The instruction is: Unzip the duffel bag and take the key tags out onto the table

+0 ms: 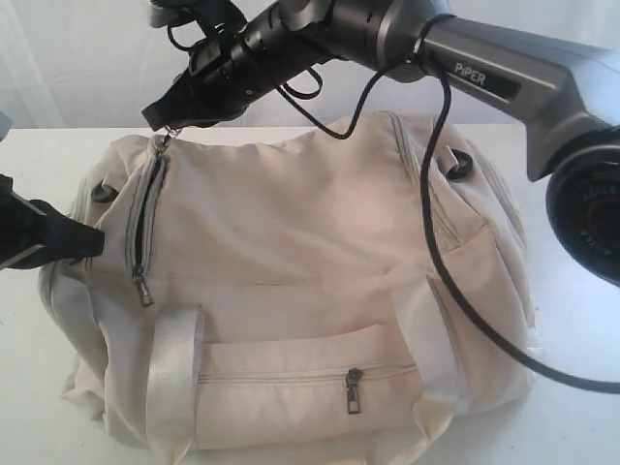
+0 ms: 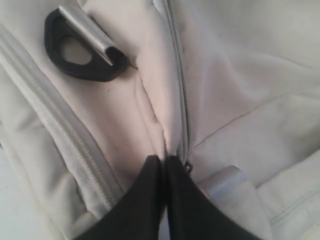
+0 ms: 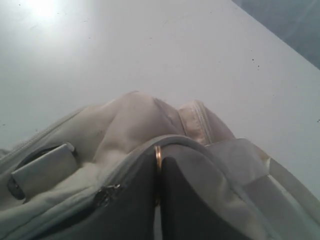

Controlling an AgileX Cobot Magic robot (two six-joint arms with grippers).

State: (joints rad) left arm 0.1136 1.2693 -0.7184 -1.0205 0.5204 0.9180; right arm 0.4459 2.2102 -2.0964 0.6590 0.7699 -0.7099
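The cream duffel bag point(image 1: 310, 223) lies on the white table point(image 1: 572, 339). My right gripper point(image 1: 160, 118) reaches across to the bag's far left end and is shut on a metal zipper pull point(image 1: 161, 141). The wrist view shows the pull's ring point(image 3: 158, 152) pinched between the jaws of the right gripper point(image 3: 159, 162). The end zipper point(image 1: 141, 221) shows a narrow dark slit. At the bag's left side my left gripper point(image 1: 92, 239) is shut on a fold of bag fabric point(image 2: 165, 142) beside the zipper, as seen at the left gripper point(image 2: 165, 159). The key tags are hidden.
A black D-ring point(image 2: 75, 55) with a webbing strap sits near the left gripper. A second pull point(image 1: 142, 288) hangs lower on the end zipper. The front pocket zipper pull point(image 1: 354, 390) lies shut. The right arm's black cable point(image 1: 455, 281) drapes over the bag.
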